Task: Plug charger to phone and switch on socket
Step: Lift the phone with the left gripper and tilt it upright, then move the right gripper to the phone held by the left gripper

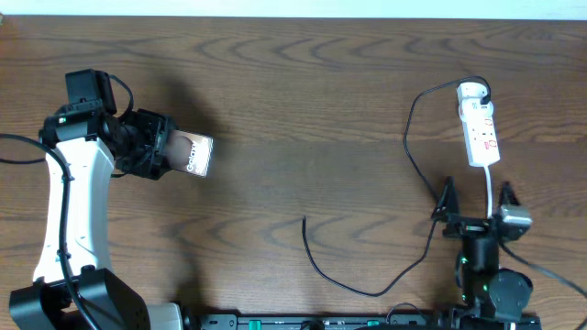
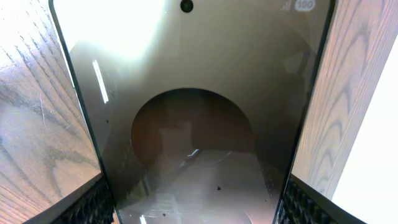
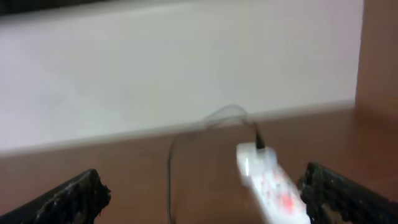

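The phone [image 1: 196,156], a dark glossy slab with white "Galaxy" lettering, is held above the table at the left, with my left gripper [image 1: 171,151] shut on its long edges. In the left wrist view the phone [image 2: 199,93] fills the frame between the black pads [image 2: 93,205]. The white socket [image 1: 480,128] lies at the far right, with the charger's black plug [image 1: 478,90] in its far end. The charger's cable [image 1: 410,147] loops left and down to a free tip [image 1: 304,219]. My right gripper [image 1: 477,203] stands open just short of the socket [image 3: 272,185], with nothing in it.
The socket's white cord [image 1: 492,188] runs down toward the right arm's base [image 1: 486,284]. The charger cable [image 1: 367,291] curves across the middle of the table. A white wall [image 3: 186,74] rises behind the table's far edge.
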### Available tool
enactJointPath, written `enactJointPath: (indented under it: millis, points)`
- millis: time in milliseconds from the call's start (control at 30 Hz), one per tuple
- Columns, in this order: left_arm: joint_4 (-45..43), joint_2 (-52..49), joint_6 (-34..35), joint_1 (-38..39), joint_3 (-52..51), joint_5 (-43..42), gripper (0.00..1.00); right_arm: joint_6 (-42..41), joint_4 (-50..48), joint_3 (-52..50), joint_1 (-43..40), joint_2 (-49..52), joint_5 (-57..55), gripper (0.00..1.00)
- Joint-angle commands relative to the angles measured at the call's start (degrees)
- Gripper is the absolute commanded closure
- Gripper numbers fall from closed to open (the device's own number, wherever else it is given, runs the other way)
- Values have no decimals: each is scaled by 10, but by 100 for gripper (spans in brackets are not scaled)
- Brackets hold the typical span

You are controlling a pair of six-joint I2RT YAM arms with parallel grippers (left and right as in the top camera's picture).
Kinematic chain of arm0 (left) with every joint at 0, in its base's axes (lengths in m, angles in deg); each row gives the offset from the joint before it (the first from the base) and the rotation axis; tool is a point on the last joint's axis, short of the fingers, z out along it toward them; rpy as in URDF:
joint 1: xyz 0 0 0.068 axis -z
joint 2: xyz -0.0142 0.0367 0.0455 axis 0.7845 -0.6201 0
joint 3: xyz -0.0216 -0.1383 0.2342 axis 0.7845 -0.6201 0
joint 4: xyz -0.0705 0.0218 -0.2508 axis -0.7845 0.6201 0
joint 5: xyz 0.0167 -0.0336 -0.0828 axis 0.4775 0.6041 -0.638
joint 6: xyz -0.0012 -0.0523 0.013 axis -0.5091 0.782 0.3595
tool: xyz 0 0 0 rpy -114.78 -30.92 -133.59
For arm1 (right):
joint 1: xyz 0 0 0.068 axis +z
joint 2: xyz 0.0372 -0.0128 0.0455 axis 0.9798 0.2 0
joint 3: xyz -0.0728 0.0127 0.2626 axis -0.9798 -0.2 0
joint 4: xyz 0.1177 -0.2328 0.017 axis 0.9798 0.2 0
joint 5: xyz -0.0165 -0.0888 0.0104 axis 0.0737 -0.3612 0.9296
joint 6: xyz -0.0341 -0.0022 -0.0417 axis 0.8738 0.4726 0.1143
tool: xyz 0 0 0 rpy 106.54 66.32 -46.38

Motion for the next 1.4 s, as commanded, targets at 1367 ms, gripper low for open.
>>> enactJointPath:
  millis: [1367]
  points:
    - [-33, 12, 192, 108, 2, 152, 93, -422, -106, 734, 223, 1170, 657, 2]
